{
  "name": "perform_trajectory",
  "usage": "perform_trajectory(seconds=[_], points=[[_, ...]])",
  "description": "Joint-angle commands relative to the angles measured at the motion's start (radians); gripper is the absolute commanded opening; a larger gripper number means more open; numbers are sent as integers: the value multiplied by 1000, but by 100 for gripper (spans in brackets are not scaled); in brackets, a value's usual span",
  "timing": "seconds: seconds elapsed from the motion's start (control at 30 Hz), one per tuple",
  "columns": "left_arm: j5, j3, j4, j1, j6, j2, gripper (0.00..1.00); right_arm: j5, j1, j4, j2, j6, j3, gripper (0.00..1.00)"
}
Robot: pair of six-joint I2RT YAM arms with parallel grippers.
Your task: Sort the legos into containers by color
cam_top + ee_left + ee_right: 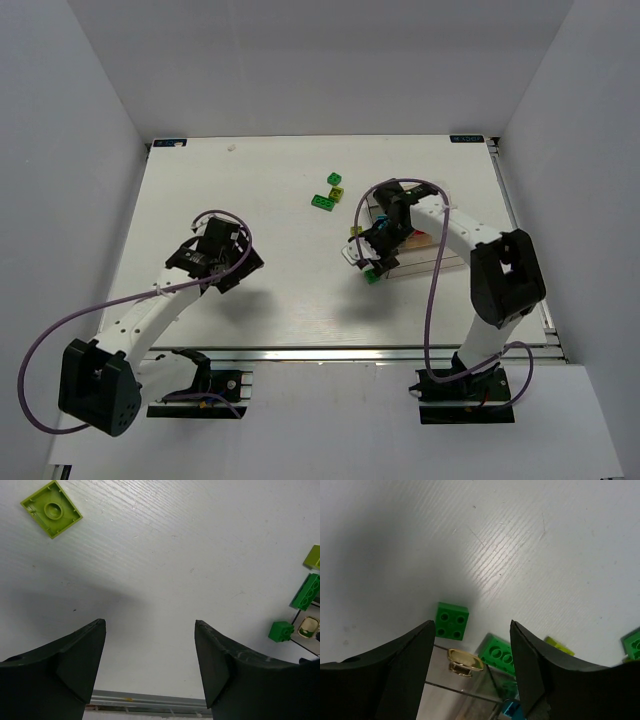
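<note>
Here the left gripper [150,623] gapes empty over the counter [175,555]; the right gripper [471,624], also apart, hovers at the container [465,692] corner beside a green lego [452,621].

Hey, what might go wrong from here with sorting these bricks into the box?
1. The green brick lies close beside the box. If the open right gripper drops for it, a finger may strike the wall and shove the box.
2. The yellow-green plate lies flat on the table, ahead of the open left gripper. Its thin edges may slip from the fingers.
</note>
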Motion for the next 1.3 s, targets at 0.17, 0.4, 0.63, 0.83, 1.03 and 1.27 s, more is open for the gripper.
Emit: perform_trajectory(seconds=[0.17,0.4,0.63,0.83,1.03,1.27], points=[[-19,-19,-21,1,-17,-70,82,108,78,-122,76,29,103,67],[-30,-29,-25,1,-16,-87,84,213,150,-55,56,251,51,68],[-30,-18,-18,1,-7,-63,84,319,181,111,60,399,-17,69],[-39,-18,-25,1,-5,-72,84,395,184,216,66,446,-43,75],[-42,-21,-34,1,-10,-84,85,425,187,209,99,448,-54,73],[-50,-29,-53,1,-19,-110,85,446,192,224,120,442,-81,67]])
